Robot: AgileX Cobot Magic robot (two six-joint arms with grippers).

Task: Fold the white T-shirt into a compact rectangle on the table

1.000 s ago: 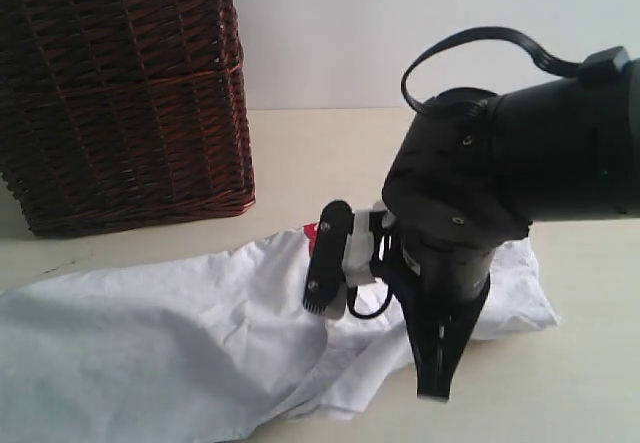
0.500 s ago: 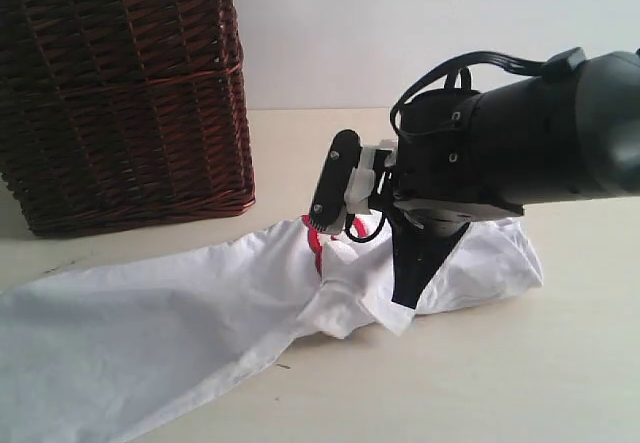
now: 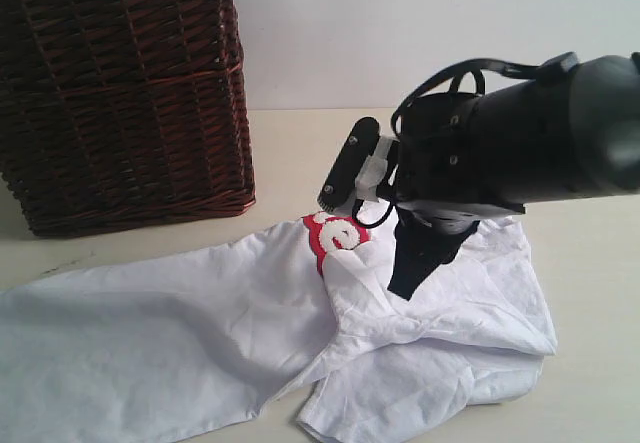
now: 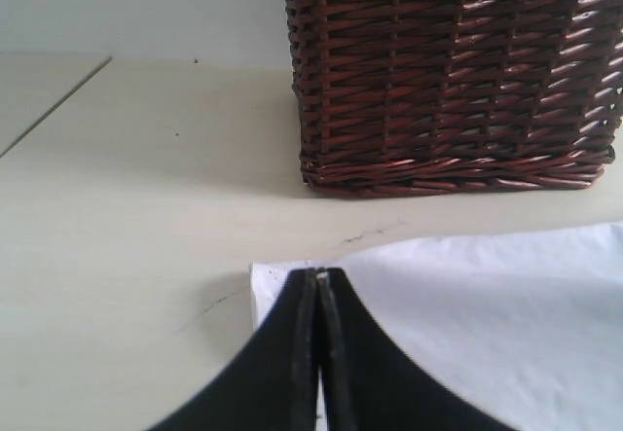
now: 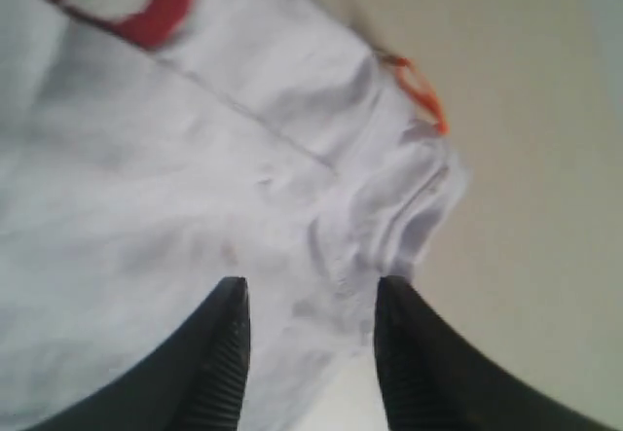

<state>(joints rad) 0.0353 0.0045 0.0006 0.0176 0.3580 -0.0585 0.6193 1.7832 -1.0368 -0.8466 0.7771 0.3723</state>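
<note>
White T-shirt now loose beneath parted right gripper; lettering mostly hidden.

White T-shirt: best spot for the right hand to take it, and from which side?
Probably the raised collar fold beside the orange tag, from straight above: it stands up off the table, while the rest of the shirt lies flatter.
</note>
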